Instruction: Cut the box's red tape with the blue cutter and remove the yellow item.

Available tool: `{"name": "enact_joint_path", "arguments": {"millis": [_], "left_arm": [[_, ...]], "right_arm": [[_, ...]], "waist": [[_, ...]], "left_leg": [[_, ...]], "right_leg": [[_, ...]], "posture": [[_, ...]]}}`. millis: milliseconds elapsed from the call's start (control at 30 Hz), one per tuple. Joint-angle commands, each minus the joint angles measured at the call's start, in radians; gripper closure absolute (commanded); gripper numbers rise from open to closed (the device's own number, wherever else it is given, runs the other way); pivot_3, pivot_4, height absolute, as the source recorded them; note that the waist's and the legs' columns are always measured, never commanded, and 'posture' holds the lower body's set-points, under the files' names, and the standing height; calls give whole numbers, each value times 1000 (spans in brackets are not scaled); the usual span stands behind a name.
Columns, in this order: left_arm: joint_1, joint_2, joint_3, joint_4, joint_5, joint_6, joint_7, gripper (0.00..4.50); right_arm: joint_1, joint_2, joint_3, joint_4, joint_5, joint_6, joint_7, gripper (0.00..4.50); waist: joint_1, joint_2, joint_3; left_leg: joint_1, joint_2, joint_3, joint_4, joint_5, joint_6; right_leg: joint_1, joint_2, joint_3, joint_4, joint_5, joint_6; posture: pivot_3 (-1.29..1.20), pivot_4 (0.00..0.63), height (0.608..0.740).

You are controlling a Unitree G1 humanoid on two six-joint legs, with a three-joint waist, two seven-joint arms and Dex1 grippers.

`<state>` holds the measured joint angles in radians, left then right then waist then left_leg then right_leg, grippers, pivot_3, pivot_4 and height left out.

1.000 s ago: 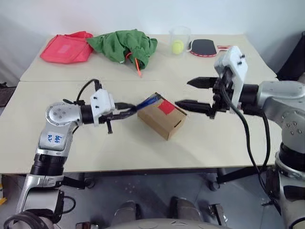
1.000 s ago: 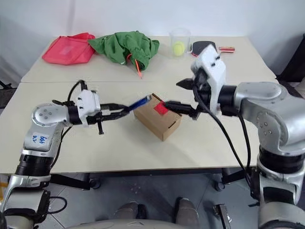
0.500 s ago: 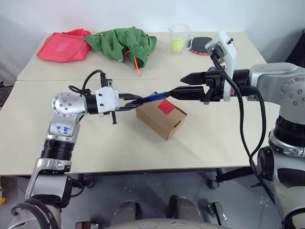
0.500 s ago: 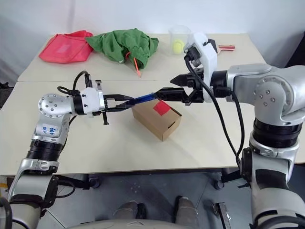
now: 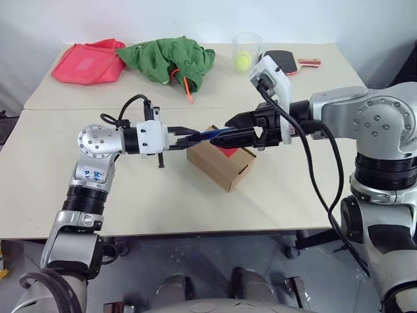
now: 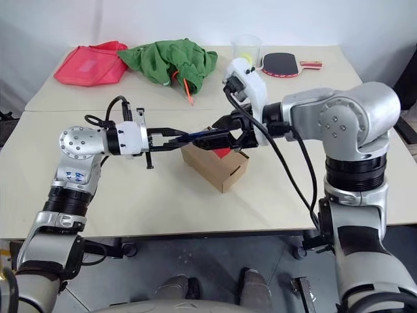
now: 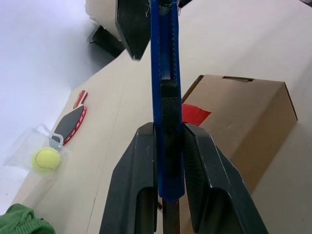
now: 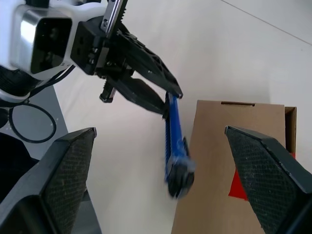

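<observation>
My left gripper (image 5: 187, 138) is shut on the blue cutter (image 5: 210, 135), holding it level with its tip over the box (image 5: 221, 163). The brown box lies on the table, and the red tape (image 7: 195, 113) on its top is partly covered by the arms. My right gripper (image 5: 225, 131) reaches in from the right, open, with one finger on each side of the cutter's tip (image 8: 174, 141) and apart from it. In the right wrist view the wide-spread fingers (image 8: 63, 180) frame the cutter and the left gripper (image 8: 141, 80). The yellow item is in view.
Along the table's far edge lie a pink-red bag (image 5: 88, 62), a green cloth (image 5: 166, 59) with an orange stick (image 5: 187, 90), a clear cup holding a tennis ball (image 5: 244, 57), and a red paddle (image 5: 285, 62). A seam runs between two tabletops.
My right gripper has swung left and down from beside the box to the cutter's tip, staying open. My left gripper keeps its grip and has rolled slightly.
</observation>
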<state>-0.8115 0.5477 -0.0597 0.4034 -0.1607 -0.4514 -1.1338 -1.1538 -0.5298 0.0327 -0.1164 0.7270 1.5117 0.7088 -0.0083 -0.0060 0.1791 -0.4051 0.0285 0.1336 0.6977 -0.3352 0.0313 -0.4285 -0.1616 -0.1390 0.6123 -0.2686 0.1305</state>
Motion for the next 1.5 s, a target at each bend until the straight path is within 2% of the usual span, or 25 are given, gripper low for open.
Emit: {"name": "enact_joint_path", "arguments": {"millis": [33, 267, 300, 400, 633, 733, 833, 900, 1300, 1500], "left_arm": [[-26, -5, 1, -18, -6, -18, 13, 4106], [-16, 0, 3, -30, -10, -18, 8, 4106], [-16, 0, 4, -30, -10, -18, 8, 4106], [-15, 2, 5, -30, -10, -17, 9, 4106], [-8, 4, 7, -32, -12, -9, 11, 4106], [-1, 7, 3, -37, -16, 11, 7, 4106], [3, 10, 1, -42, -21, 41, -1, 4106], [8, 12, 2, -50, -30, 83, -6, 3390], [-32, 83, 97, -35, -92, 333, 17, 0], [-29, 133, 144, 13, -115, 386, 4, 0]], "right_arm": [[-6, 4, 0, 11, -8, -46, 1, 41], [-15, 9, 10, 56, -14, -71, -6, 41], [-16, 9, 10, 58, -12, -70, -6, 223], [-19, 4, 16, 61, -9, -66, -1, 986], [-25, 12, 7, 59, 3, -53, 2, 3433], [-28, 15, 5, 57, 10, -53, 1, 4345], [-31, 14, 5, 58, 12, -54, 1, 4335], [-35, 13, 5, 59, 12, -54, 2, 4335], [-56, -19, 11, 73, -16, -94, -5, 4335], [-55, -73, 4, 72, -42, -108, -8, 4335]], "waist": [[0, 0, 0], [-3, 0, 0], [-4, 0, 0], [-7, 0, 0], [-15, 0, 0], [-19, 0, 0], [-20, 0, 0], [-20, 0, 0], [-20, 0, 0], [-19, 0, 0]], "left_leg": [[0, 0, 0, 0, 0, 0], [0, 0, 0, 0, 0, 0], [0, 0, 0, 0, 0, 0], [0, 0, 0, 0, 0, 0], [0, 0, 0, 0, 0, 0], [0, 0, 0, 0, 0, 0], [0, 0, 0, 0, 0, 0], [0, 0, 0, 0, 0, 0], [0, 0, 0, -1, 0, 0], [0, 0, -1, -1, 0, 0]], "right_leg": [[0, 0, 0, 0, 0, 0], [0, 0, 0, 0, 0, 0], [0, 0, 0, 0, 0, 0], [0, 0, 0, 0, 0, 0], [0, 0, 0, 0, 0, 0], [0, 0, 0, 0, 0, 0], [0, 0, 0, 0, 0, 0], [0, 0, 0, 0, 0, 0], [0, 0, 0, 0, 0, 0], [0, 0, 0, 0, 0, 0]], "posture": [[0, 150, 740], [0, 150, 740], [0, 150, 740], [0, 150, 740], [0, 150, 740], [0, 150, 740], [0, 150, 740], [0, 150, 740], [0, 150, 740], [0, 150, 740]]}}
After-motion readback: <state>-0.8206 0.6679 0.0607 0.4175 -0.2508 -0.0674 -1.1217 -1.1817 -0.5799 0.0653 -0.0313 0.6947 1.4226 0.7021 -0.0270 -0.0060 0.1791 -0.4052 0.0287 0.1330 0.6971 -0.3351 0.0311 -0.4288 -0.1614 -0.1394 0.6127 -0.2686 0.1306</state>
